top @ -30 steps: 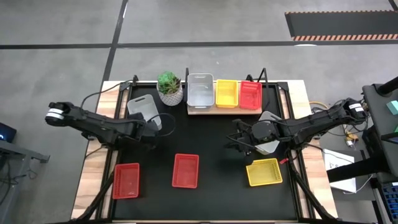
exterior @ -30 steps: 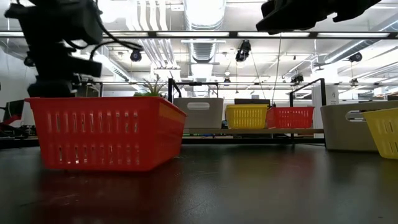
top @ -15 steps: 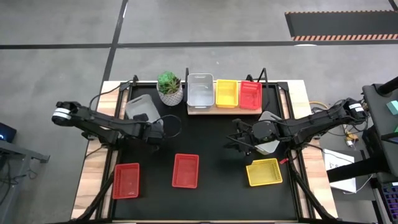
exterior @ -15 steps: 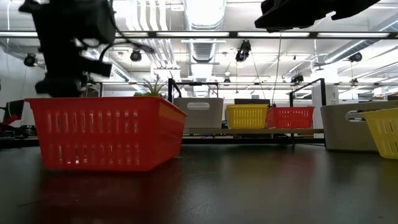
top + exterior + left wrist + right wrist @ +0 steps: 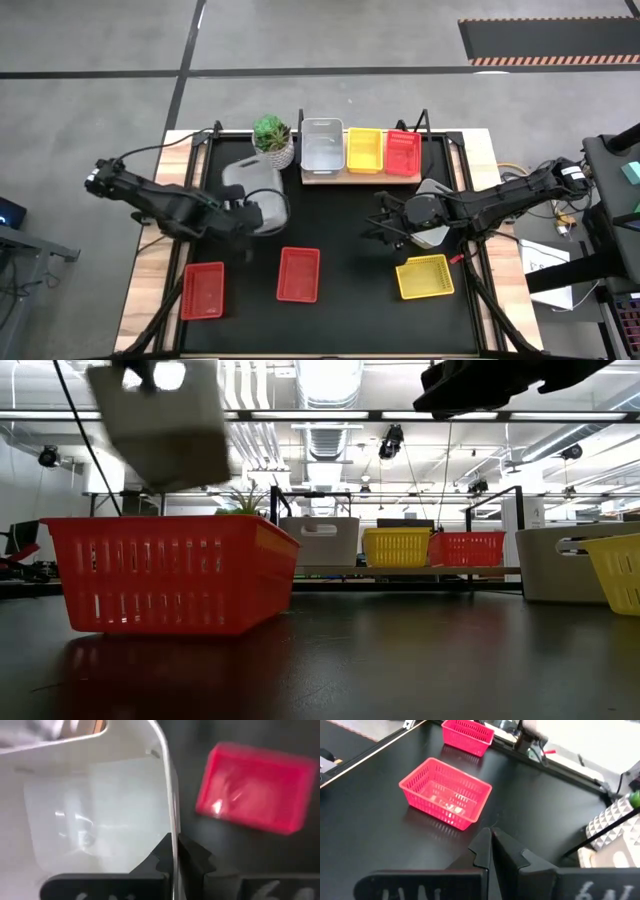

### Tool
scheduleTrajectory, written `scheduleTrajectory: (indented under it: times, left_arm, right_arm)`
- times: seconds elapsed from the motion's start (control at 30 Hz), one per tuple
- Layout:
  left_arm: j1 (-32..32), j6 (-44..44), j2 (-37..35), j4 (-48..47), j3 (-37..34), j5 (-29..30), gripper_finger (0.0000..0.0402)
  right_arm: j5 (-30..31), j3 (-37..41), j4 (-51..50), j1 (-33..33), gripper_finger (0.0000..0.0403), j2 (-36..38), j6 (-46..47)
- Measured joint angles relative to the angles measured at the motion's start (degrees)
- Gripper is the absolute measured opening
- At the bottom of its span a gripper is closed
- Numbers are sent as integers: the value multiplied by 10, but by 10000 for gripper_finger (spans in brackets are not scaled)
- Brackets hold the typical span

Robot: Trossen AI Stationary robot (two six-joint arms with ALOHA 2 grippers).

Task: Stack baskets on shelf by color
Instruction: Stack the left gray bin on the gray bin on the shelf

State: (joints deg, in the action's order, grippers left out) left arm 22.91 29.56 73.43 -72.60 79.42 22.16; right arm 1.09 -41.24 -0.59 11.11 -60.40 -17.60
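In the high view the left claw point(image 5: 262, 214) sat left of centre, clamped on the wall of a white-grey basket point(image 5: 254, 190) that it held just below the potted plant point(image 5: 273, 141). The left wrist view showed the 2 dark fingers point(image 5: 161, 855) pinched together on that basket's thin edge, with a red basket point(image 5: 256, 787) blurred at the upper right of that frame. In the low view the held basket point(image 5: 165, 415) hung in the upper left of the frame, tilted and clear of the table point(image 5: 345, 215), above the red basket point(image 5: 170, 573) standing at the left.

The shelf point(image 5: 360, 176) lay at the top centre of the high view and carried 3 baskets side by side: a white-grey one point(image 5: 322, 145), a yellow one point(image 5: 364, 150) and a red one point(image 5: 403, 152).

On the table, 2 red baskets stood in the lower part of the high view, 1 at lower left point(image 5: 203, 291) and 1 near lower centre point(image 5: 298, 274). A yellow basket point(image 5: 425, 277) stood at lower right.

The right claw point(image 5: 380, 227) hovered right of centre, pinched tight with nothing in it, just above the yellow basket on the table.
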Motion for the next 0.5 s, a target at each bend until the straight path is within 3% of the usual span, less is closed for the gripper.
scheduleTrajectory:
  times: [0.13, 0.33, 0.5]
  left_arm:
    - [36, -29, 21, 58, 43, 38, 0]
    - [48, -119, 82, 138, 64, 39, 0]
    - [43, -192, 142, 151, 80, 41, 0]
  right_arm:
    - [0, 0, -12, 0, 9, 0, 26]
    - [0, 1, -40, 0, 9, 0, 59]
    - [0, 1, -52, 0, 9, 0, 62]
